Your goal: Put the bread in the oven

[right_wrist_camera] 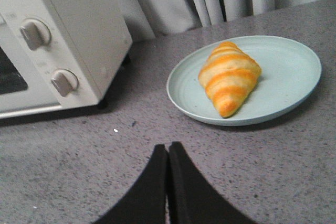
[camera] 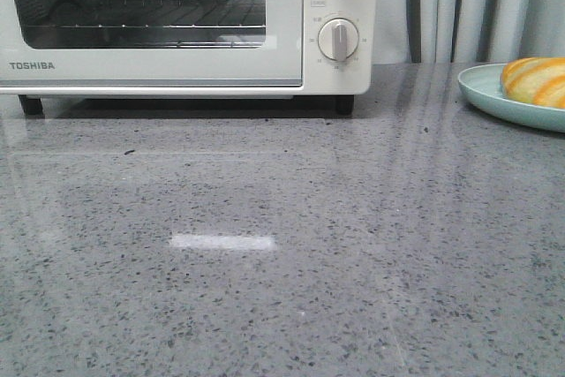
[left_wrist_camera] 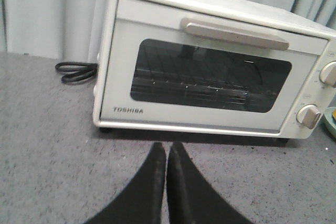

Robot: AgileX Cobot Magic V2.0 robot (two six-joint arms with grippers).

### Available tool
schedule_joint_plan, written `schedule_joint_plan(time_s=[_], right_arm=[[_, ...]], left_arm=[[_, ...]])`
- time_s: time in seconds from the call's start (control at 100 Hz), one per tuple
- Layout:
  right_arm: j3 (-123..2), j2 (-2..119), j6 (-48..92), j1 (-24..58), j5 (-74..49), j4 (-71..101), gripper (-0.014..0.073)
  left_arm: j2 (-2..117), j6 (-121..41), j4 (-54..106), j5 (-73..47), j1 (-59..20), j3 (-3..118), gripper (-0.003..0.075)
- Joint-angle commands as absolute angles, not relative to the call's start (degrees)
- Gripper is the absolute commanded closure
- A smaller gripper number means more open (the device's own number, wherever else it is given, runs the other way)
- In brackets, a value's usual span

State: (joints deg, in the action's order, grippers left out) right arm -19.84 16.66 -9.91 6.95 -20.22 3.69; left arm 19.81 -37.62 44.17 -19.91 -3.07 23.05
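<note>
The bread (right_wrist_camera: pixel 229 76), a golden croissant roll with cream stripes, lies on a pale blue plate (right_wrist_camera: pixel 294 66); it also shows at the right edge of the front view (camera: pixel 536 79). The white Toshiba oven (left_wrist_camera: pixel 210 66) stands with its glass door closed; it fills the top left of the front view (camera: pixel 177 59) and shows in the right wrist view (right_wrist_camera: pixel 79 30). My left gripper (left_wrist_camera: pixel 167 148) is shut and empty, above the counter in front of the oven door. My right gripper (right_wrist_camera: pixel 168 148) is shut and empty, short of the plate.
The grey speckled counter (camera: pixel 282 253) runs from the oven to the front edge. A black power cord (left_wrist_camera: pixel 76 72) lies coiled beside the oven. Grey curtains (camera: pixel 477 6) hang behind. The plate (camera: pixel 494 94) sits at the far right.
</note>
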Motion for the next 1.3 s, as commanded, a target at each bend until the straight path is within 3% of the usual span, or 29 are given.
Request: schedule_joint_plan(time_s=[0.0, 0.34, 0.67, 1.02, 1.29], right_arm=[[-25.95, 22.89, -9.17, 6.64, -20.22, -0.76, 0.0659], [-32.66, 33.54, -9.17, 6.64, -22.21, -1.44, 0.0659], [-32.66, 33.54, -9.17, 6.64, -22.59, -1.44, 0.0662], [-32.66, 33.54, -9.17, 6.64, -22.81, -1.44, 0.0662], [-32.66, 33.54, -9.17, 6.64, -22.81, -1.44, 0.0662]], left_arm=[[25.75, -42.08, 46.01, -15.53, -6.28, 29.4, 0.0742], [50.81, -46.39, 46.01, -7.4, -19.64, 47.22, 0.0741], [70.28, -46.39, 46.1, -4.97, -21.84, 60.68, 0.0741], [76.54, -46.39, 46.1, -4.96, -21.84, 61.82, 0.0741], [72.66, -46.39, 44.82, -18.04, -22.84, 59.11, 0.0742]])
